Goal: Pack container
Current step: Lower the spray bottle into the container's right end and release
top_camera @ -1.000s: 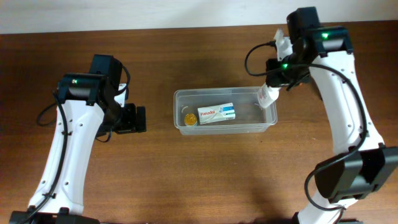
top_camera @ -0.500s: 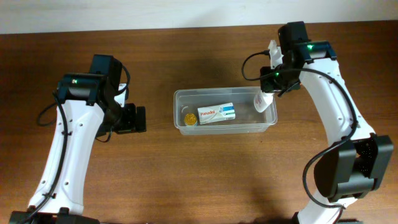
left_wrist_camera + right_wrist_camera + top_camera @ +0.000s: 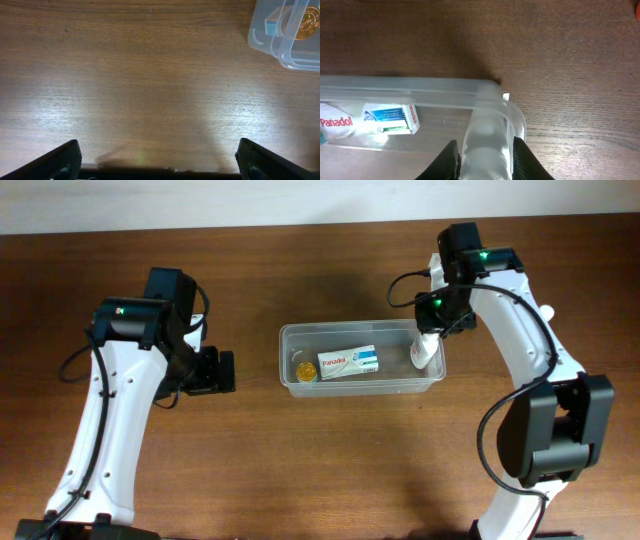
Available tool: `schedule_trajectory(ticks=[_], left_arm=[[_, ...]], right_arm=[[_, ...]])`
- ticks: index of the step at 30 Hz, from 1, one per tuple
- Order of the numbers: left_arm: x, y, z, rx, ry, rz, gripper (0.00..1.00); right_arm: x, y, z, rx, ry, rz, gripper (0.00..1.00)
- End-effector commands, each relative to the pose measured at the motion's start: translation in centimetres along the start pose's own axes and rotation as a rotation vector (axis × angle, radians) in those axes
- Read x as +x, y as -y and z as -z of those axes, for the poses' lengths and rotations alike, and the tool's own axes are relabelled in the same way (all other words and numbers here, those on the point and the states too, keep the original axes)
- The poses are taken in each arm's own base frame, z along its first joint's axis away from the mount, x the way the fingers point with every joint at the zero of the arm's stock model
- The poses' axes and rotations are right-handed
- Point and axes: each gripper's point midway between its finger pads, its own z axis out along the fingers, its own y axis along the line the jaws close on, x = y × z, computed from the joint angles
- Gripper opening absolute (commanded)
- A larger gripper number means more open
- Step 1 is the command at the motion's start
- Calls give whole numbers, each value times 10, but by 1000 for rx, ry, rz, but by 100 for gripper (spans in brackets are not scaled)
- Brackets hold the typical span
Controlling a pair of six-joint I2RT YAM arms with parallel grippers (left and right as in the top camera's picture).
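The right gripper (image 3: 485, 159) is pinching a smooth, frosted white plastic bottle (image 3: 484, 142) inside the right end of the container (image 3: 410, 86), a clear round-cornered tub sitting mid-table. A white-and-blue box (image 3: 348, 362) reading "Panadol" is lying inside, further left. The left gripper (image 3: 159, 162) is gaping wide over the wood-grain table (image 3: 125, 75).

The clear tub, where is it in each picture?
Overhead: the container sits mid-table, between the two arms.
Left wrist: only its rounded end shows, in the top right corner.
Right wrist: its rim crosses the lower left, by the held white bottle.
Landmark: the Panadol box inside it, seen overhead and from the right wrist.
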Motion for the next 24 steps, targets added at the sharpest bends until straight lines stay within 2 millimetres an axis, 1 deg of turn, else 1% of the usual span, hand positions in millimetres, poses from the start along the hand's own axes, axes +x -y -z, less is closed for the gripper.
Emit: schedule_trajectory(ticks=[1,9,12,17,20,22,24], left_arm=[[2,1,3,9,9,14,100],[2,1,3,9,9,14,99],[2,1,3,9,9,14,99],[1,1,3,9,9,14,100],[2,1,3,9,9,14,99],[2,1,3,9,9,14,99],[2,1,3,9,9,14,100]], right_arm=[[0,-1,-6,21,-8,0,27],[1,-1,-6,17,-11,0,27],[0,-1,-6,17,-6,0,34],[-2,-2,-5,16,1,1,36],[-4,-2,2,16,4,1,37],[-7,-4,11,15,14,7,38],[-11,-5,25,13,34,20,40]])
